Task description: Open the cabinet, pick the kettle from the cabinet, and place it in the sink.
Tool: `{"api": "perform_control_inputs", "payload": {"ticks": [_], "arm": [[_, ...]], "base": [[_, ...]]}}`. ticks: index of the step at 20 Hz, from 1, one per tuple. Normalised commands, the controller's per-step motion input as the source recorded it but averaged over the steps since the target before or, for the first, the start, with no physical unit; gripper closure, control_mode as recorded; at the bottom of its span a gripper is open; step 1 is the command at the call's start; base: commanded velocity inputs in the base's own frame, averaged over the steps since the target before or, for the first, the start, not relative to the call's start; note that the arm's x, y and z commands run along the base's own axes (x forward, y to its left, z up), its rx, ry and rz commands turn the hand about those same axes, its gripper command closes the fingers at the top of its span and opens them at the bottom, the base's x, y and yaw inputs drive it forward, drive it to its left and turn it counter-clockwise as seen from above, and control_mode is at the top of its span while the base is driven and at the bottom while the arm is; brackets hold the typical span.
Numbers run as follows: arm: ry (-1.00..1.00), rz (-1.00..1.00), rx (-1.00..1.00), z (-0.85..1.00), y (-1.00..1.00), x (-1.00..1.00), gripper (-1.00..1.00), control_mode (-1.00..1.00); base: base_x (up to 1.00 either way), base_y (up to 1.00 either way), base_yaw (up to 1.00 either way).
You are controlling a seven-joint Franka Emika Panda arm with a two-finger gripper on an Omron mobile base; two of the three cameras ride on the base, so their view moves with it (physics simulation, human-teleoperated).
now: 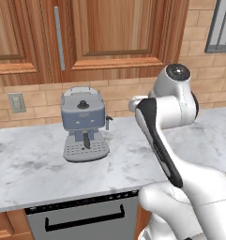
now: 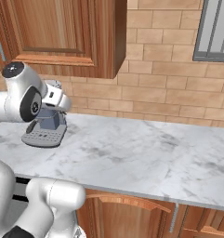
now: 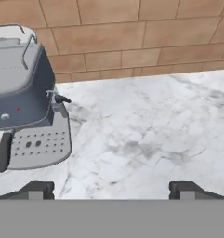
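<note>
Left base view shows the cabinet closed above the counter, its long silver bar handle running vertically at the door's left edge. Below it a blue-grey espresso machine stands on the white marble counter, and the arm's elbow rises at the right. The kettle is presumably behind that shut door, so opening it is the step in hand. To do it well, I judge the hand should rise to the bar, straddle it squarely with the fingers, close, then pull along the door's arc, not straight back, keeping clear of the machine beneath.

Right base view shows the same cabinet door from the other side, a tan brick backsplash, a grey window frame at upper right, and a long bare stretch of marble; wooden base cabinets sit under the counter edge.

Hand view looks down at the counter and brick wall, with the espresso machine at left. The gripper has its two dark tips spread wide, holding nothing.
</note>
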Motion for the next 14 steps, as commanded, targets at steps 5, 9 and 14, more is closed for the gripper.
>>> {"api": "perform_control_inputs", "payload": {"ticks": [5, 9, 14], "arm": [[-0.03, -0.17, 0.00, 0.13, 0.48, -0.19, -1.00, -1.00], [0.00, -0.11, 0.00, 0.16, 0.48, -0.15, -1.00, -1.00], [0.00, -0.01, 0.00, 0.17, 0.47, -0.13, -1.00, -1.00]], "base": [[0.00, 0.00, 0.00], [0.00, 0.00, 0.00], [0.00, 0.00, 0.00]]}}
